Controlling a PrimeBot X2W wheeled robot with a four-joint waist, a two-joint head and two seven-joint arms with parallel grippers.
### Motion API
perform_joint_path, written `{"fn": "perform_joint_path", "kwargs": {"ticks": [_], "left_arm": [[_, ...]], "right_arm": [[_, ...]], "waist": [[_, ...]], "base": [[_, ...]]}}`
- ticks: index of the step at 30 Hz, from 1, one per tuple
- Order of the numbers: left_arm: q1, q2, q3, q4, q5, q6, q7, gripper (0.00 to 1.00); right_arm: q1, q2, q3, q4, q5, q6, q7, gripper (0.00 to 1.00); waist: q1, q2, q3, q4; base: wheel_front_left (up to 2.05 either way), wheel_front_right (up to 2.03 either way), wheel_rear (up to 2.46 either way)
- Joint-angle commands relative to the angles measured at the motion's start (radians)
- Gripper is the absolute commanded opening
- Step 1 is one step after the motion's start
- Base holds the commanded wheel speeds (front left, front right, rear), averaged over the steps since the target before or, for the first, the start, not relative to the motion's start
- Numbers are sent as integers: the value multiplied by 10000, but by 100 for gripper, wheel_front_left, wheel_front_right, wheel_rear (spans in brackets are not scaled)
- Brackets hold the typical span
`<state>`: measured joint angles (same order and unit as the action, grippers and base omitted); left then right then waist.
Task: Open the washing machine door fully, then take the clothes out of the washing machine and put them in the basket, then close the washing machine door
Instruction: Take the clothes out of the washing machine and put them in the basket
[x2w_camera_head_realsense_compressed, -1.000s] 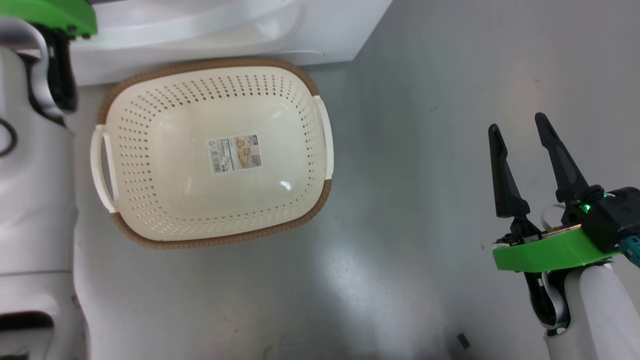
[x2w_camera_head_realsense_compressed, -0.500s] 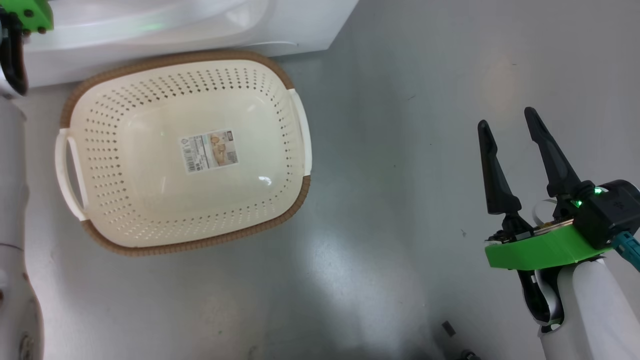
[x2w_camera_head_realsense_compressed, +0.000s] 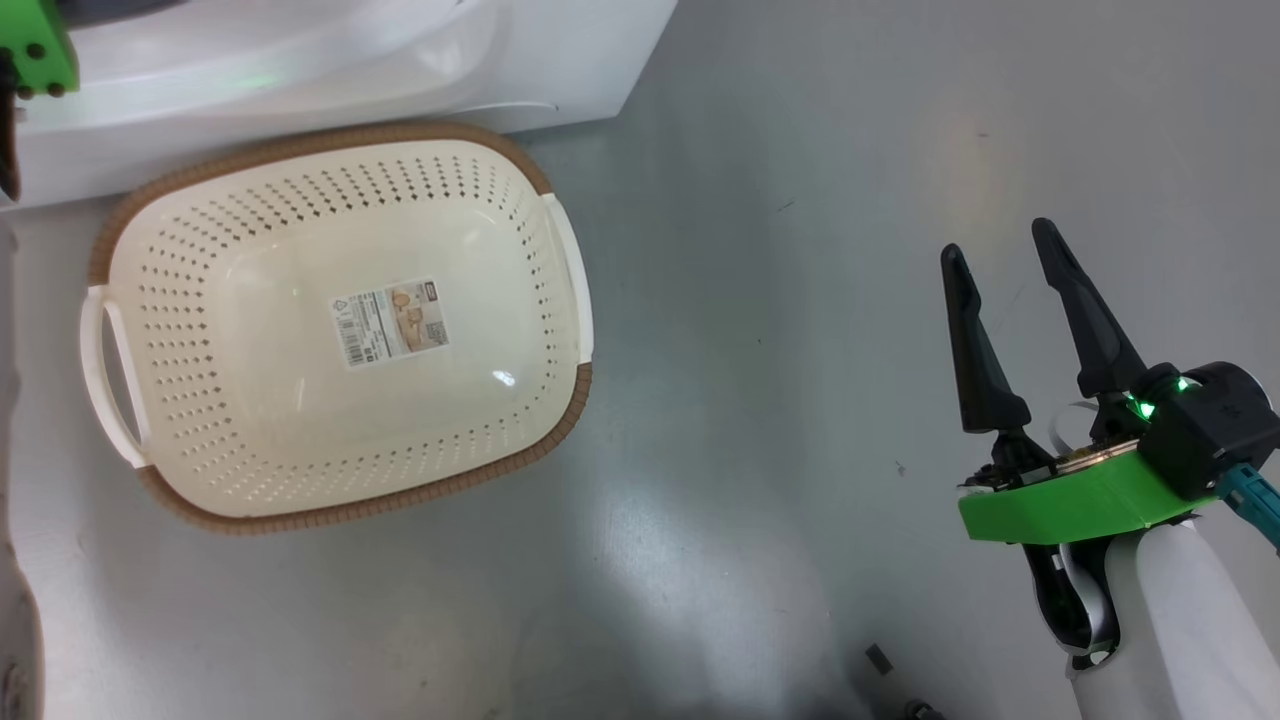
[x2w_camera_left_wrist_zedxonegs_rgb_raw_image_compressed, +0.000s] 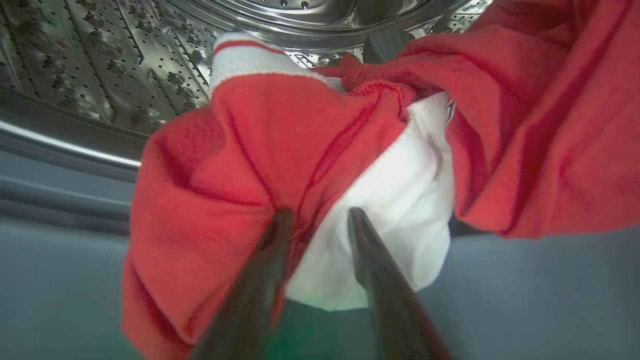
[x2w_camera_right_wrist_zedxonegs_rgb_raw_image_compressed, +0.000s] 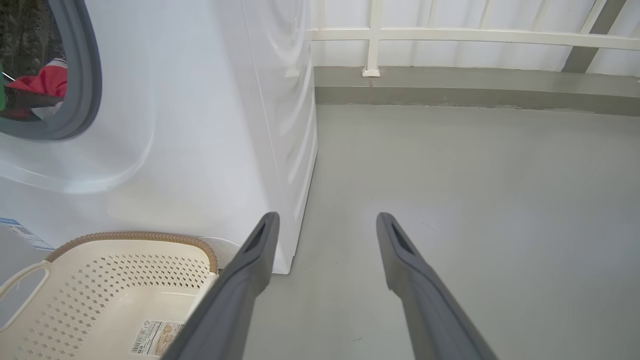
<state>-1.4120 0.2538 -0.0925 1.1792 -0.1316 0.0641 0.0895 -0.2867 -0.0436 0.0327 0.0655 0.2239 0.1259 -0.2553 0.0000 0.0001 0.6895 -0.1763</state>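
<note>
The red clothes (x2w_camera_left_wrist_zedxonegs_rgb_raw_image_compressed: 225, 165), with white parts, bulge out of the perforated steel drum (x2w_camera_left_wrist_zedxonegs_rgb_raw_image_compressed: 125, 60) in the left wrist view. My left gripper (x2w_camera_left_wrist_zedxonegs_rgb_raw_image_compressed: 320, 214) is closing on a fold where red meets white. In the right wrist view the clothes (x2w_camera_right_wrist_zedxonegs_rgb_raw_image_compressed: 45, 82) show inside the grey gasket (x2w_camera_right_wrist_zedxonegs_rgb_raw_image_compressed: 85, 90) of the white washing machine (x2w_camera_right_wrist_zedxonegs_rgb_raw_image_compressed: 200, 125). The cream basket (x2w_camera_head_realsense_compressed: 200, 420) stands empty on the floor before the washing machine (x2w_camera_head_realsense_compressed: 560, 50). My right gripper (x2w_camera_head_realsense_compressed: 997, 242) hangs open over bare floor, well right of the basket (x2w_camera_right_wrist_zedxonegs_rgb_raw_image_compressed: 125, 280). The door is out of view.
Grey floor (x2w_camera_head_realsense_compressed: 780, 330) spreads to the right of the basket and machine. A white railing (x2w_camera_right_wrist_zedxonegs_rgb_raw_image_compressed: 450, 35) and a low kerb run along the back. A small dark bit (x2w_camera_head_realsense_compressed: 878, 657) lies on the floor near my right arm. My left arm's green wrist mount (x2w_camera_head_realsense_compressed: 35, 45) is at the top left.
The head camera has swung, so basket and machine sit further left in the picture and the pale left forearm has slid out at the left. The right gripper stays open.
</note>
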Motion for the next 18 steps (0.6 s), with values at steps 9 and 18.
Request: {"fn": "perform_joint_path", "kwargs": {"ticks": [9,18], "left_arm": [[125,535,-9,-346,-68,150,-996,0],[808,392,359,-807,-730,-229,-2868,0]], "right_arm": [[192,-66,223,-161,38,48,-65,100],[185,-66,185,-136,38,48,-65,100]], "waist": [[0,-1,-96,91],[0,-1,-279,326]], "base": [[0,0,0],[0,0,0]]}}
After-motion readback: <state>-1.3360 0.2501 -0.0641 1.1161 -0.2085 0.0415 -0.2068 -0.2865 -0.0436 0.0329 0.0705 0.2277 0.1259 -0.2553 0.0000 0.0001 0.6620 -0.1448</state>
